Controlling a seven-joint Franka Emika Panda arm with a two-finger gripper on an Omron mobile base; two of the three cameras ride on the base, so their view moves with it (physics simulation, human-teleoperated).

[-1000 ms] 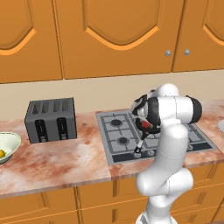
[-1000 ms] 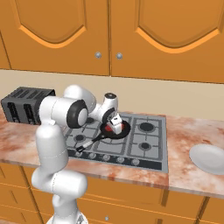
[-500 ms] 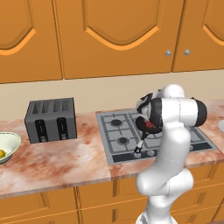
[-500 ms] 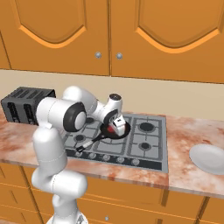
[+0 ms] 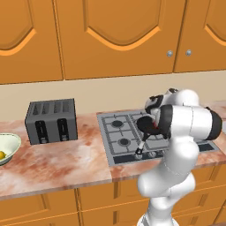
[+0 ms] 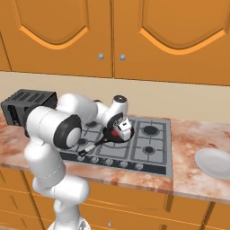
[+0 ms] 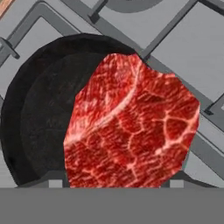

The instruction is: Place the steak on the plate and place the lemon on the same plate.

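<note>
Setting: kitchen with orange wooden cabinets [image 6: 112, 36] above a reddish marble counter [image 5: 57, 163] that carries a grey gas stove [image 6: 148, 146].
Pan: black frying pan [image 7: 41, 113] sits on the stove grate near the stove's back middle, its handle pointing toward the counter's front edge.
Steak: red marbled steak [image 7: 131, 131] with a pale streak is held by the gripper above the pan, covering its right part in the hand view.
Gripper: gripper [image 6: 122, 130] hangs directly over the pan; its jaws stand spread wide, with the steak between them.
Plate: white plate [image 6: 215, 161] rests on the counter to the right of the stove, well apart from the pan.
Bowl: pale bowl [image 5: 11, 145] at the counter's left end.
Lemon: yellow lemon [image 5: 2, 154] lies inside the bowl.
Toaster: dark toaster [image 5: 50, 120] stands between bowl and stove, toward the back.
</note>
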